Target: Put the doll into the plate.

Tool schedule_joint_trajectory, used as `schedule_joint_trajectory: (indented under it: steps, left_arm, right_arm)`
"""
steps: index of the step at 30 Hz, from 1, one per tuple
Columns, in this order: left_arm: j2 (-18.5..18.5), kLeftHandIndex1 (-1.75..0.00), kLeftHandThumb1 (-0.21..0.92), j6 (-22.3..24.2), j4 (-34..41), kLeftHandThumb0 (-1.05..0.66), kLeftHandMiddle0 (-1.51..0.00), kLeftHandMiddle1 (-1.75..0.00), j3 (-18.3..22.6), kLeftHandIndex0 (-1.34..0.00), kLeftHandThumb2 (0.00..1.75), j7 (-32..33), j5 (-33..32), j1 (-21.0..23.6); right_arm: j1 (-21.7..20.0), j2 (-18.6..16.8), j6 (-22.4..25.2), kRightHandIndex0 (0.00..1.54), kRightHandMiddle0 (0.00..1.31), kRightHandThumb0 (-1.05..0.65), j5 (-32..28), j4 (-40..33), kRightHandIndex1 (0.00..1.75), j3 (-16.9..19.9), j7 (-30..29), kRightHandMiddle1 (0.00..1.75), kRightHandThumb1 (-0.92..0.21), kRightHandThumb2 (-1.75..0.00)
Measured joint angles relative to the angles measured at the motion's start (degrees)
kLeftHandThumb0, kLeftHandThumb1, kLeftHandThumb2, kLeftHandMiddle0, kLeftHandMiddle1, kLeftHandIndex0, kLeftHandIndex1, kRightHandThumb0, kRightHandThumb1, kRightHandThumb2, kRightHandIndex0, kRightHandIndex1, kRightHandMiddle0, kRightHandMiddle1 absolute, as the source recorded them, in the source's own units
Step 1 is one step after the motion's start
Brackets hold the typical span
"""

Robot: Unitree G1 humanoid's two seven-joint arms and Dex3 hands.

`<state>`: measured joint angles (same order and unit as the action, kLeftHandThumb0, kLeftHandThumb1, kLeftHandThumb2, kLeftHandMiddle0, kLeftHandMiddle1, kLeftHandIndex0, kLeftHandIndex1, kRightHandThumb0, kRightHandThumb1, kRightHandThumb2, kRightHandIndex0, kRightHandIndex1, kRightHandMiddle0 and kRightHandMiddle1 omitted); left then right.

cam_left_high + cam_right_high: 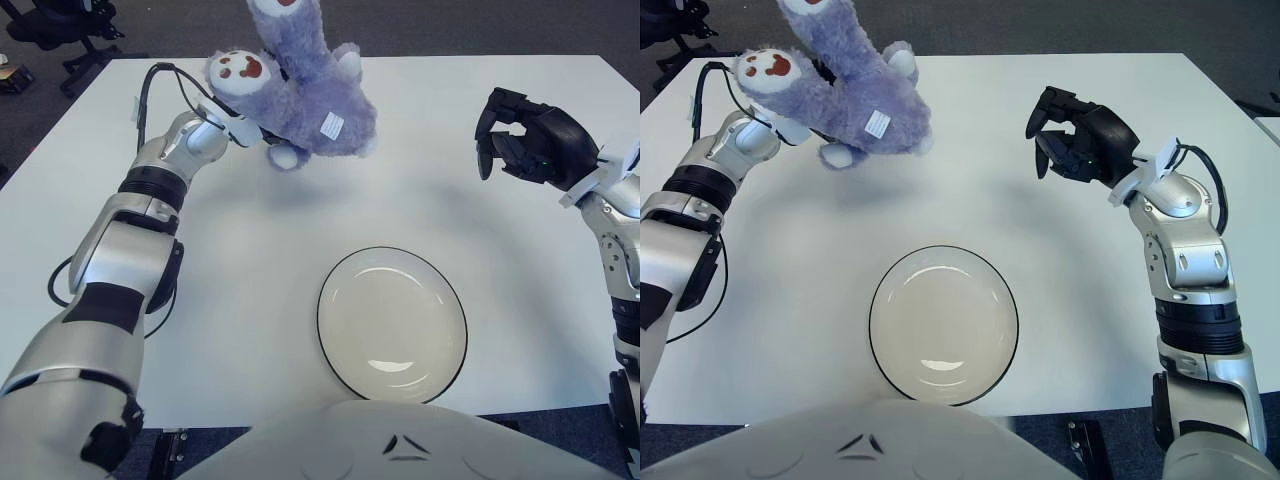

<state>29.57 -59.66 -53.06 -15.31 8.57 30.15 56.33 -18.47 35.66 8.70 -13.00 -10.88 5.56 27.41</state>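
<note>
On the white bench we count one purple doll, gripped by our left hand's fingers, and one empty plate. Our right hand hovers apart, fingers loosely curled, holding nothing. Only the right eye view shows its forearm whole.

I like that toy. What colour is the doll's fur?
Purple-blue doll, clearest in the right eye view.
</note>
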Motion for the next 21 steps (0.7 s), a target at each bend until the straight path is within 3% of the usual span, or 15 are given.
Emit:
schedule_joint_trajectory:
  steps: [5,11,18,21]
  left_arm:
    - [0.2,-1.75,0.27,0.2,1.6,0.0,-0.64,-1.71,0.7,-0.43,1.36,0.1,0.0,-0.2]
    - [0.2,-1.75,0.27,0.0,2.4,0.0,-0.64,-1.71,1.4,-0.43,1.36,0.7,0.0,-0.7]
    - [0.2,-1.75,0.28,-0.1,2.9,0.0,-0.64,-1.71,1.9,-0.43,1.36,0.7,0.0,-0.8]
    - [0.2,-1.75,0.28,-0.1,3.1,0.0,-0.64,-1.71,2.1,-0.43,1.36,0.7,0.0,-0.8]
  right_arm:
    - [0.0,-0.9,-0.9,0.77,0.36,-0.35,1.8,0.2,1.64,-0.3,-0.1,1.59,-0.92,-0.37]
    - [0.6,-1.8,-7.5,0.71,0.4,-0.35,9.7,1.2,1.61,-1.9,-3.6,1.54,-0.92,-0.33]
    - [1.2,-2.9,-11.8,0.69,0.4,-0.35,12.9,2.5,1.6,-2.3,-4.5,1.54,-0.92,-0.33]
    - [1.5,-3.0,-12.6,0.45,0.35,-0.36,14.3,2.5,1.48,-2.5,-4.6,1.58,-0.92,-0.37]
